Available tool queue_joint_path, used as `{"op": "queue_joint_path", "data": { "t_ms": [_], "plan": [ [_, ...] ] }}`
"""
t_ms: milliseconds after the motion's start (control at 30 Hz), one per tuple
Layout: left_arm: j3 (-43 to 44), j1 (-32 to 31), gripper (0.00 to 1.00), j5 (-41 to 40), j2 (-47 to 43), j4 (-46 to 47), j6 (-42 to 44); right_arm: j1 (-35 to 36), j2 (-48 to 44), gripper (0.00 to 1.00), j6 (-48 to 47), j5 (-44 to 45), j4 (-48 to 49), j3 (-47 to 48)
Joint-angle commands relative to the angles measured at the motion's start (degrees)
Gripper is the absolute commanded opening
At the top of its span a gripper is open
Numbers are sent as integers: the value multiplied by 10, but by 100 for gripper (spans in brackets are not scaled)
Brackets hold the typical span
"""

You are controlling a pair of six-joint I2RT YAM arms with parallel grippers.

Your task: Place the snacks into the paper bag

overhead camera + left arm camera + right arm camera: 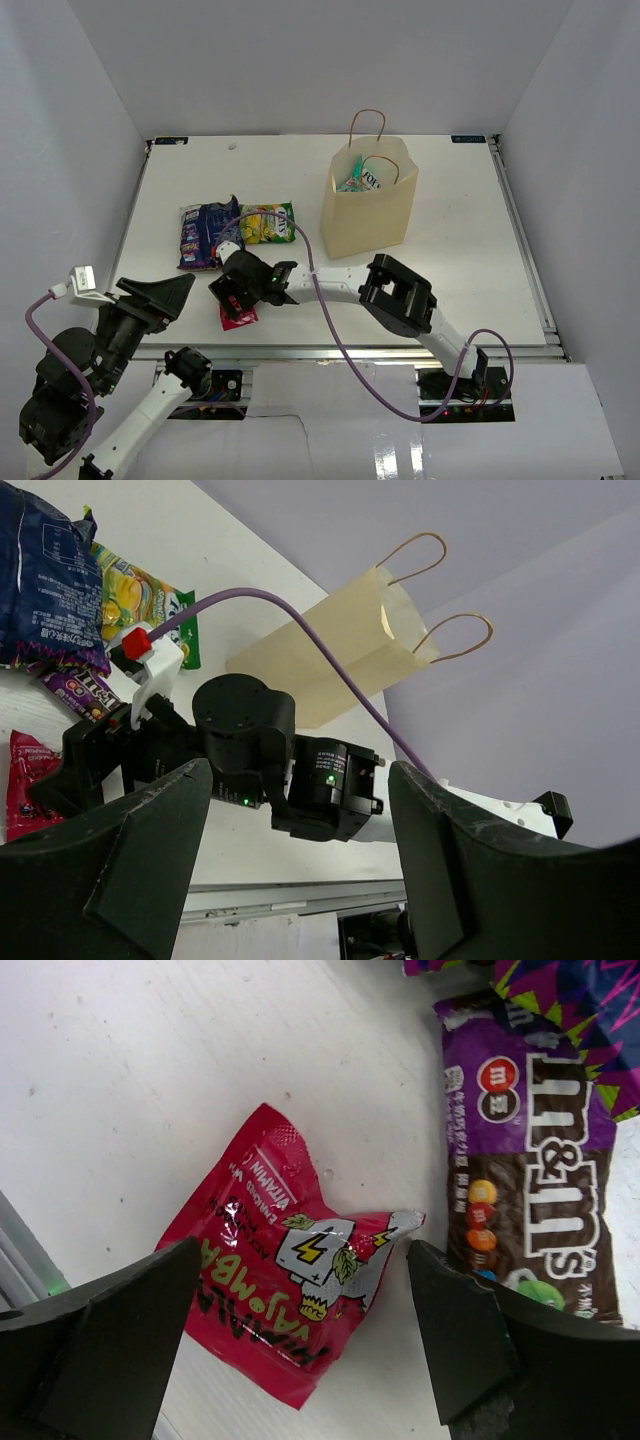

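1. The red packet [240,317] lies flat on the table [470,290] at its near edge, left of centre. It is not lifted.
2. The right gripper [236,292] hangs directly over it, jaws wide. In the wrist view the packet shows between the two fingers [100,1350], resting on the table and pinched by neither.
3. The packet is crumpled and sits skewed to the line between the fingers, so I can't call a clean long axis. Its bulk is roughly centred in the gap.
4. The left gripper [165,292] hovers by the near left corner, also wide and empty — close, but the right one is plainly nearer.
5. My guess at the next move is straight down and close, with no sideways reach needed.
6. The paper bag [368,205] stands upright, far and to the right of the packet. Its mouth is open and a teal packet [366,180] is already inside.
7. A blue bag [205,233] and a green pack [270,223] lie just beyond the gripper. An M&M's pack [530,1200] lies close beside one finger — it could get nudged.
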Motion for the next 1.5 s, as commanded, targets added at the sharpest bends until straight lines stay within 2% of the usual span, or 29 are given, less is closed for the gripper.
{"op": "queue_joint_path", "data": {
  "t_ms": [0, 133, 167, 233, 433, 467, 500, 533, 567, 633, 667, 767, 933, 1067, 1267, 1367, 1467],
  "plan": [
    [-2, 3, 82, 10, 8, 2, -3, 9, 5, 89, 7, 55, -16, 15],
    [-6, 4, 82, 10, 14, 4, -4, 10, 5, 82, -4, 48, -14, -11],
    [-7, 4, 82, 10, 14, 4, -2, 10, 4, 72, -6, 40, -14, -19],
    [-7, 4, 82, 10, 15, 4, -1, 10, -3, 64, -16, 29, -12, -43],
    [-22, 4, 82, 12, 7, 4, -4, -2, -41, 28, -64, -17, -5, -82],
    [-26, 4, 82, 13, 4, 4, -7, -7, -48, 16, -89, -59, -3, -84],
    [-35, 4, 82, 13, 2, 4, -9, -13, -67, 11, -102, -90, -2, -85],
    [-41, 4, 82, 13, 0, 4, -12, -29, -77, 8, -120, -165, 0, -85],
    [-48, 4, 82, 15, -1, 4, -14, -39, -97, 8, -180, -220, -2, -79],
    [-75, 4, 82, 18, -4, 9, -23, -74, -120, 8, -228, -322, -23, -72],
    [-84, 4, 82, 20, -5, 12, -26, -87, -133, 8, -252, -432, -30, -71],
    [-123, 4, 83, 23, -8, 35, -37, -127, -191, 8, -323, -505, -74, -65],
    [-170, 4, 85, 20, -3, 81, -41, -194, -308, 8, -414, -482, -130, -43],
    [-200, 4, 88, 27, 15, 129, -30, -241, -373, 8, -431, -453, -144, 18],
    [-230, 3, 96, 29, 80, 168, -36, -331, -391, 8, -415, -396, -125, 128],
    [-244, 3, 97, 48, 136, 189, -34, -395, -380, 8, -417, -382, -120, 160],
    [-258, 4, 97, 65, 200, 214, -45, -489, -365, 8, -421, -399, -118, 171]
  ]
}}
